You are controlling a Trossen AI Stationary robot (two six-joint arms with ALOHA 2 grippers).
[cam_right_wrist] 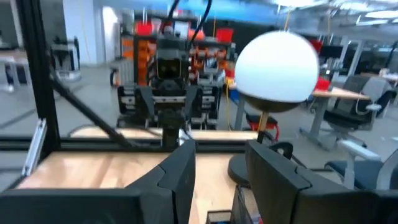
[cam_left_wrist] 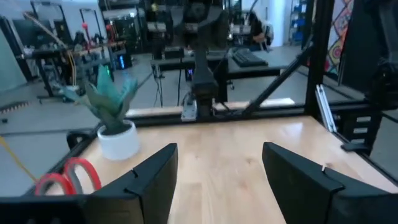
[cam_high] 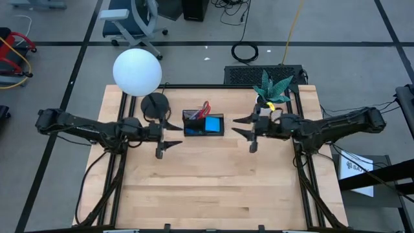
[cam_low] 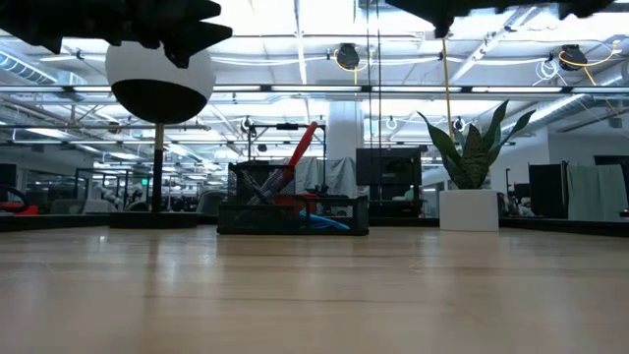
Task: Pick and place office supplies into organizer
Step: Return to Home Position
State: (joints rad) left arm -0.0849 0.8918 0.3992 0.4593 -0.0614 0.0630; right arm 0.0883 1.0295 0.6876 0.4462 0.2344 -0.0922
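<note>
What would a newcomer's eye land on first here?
The white globe lamp over the table's upper-left corner in the high view stands out most. Near the table's upper centre, the black organizer holds red-handled scissors and a bright blue note pad. The left gripper and right gripper hover open on either side, both empty.

No word, brand or number reads clearly in any view. The one printed item is a white sheet (cam_high: 355,169) lying just off the right edge of the table (cam_high: 213,188), below the right arm; it carries a dark logo and lettering too small to make out.
</note>
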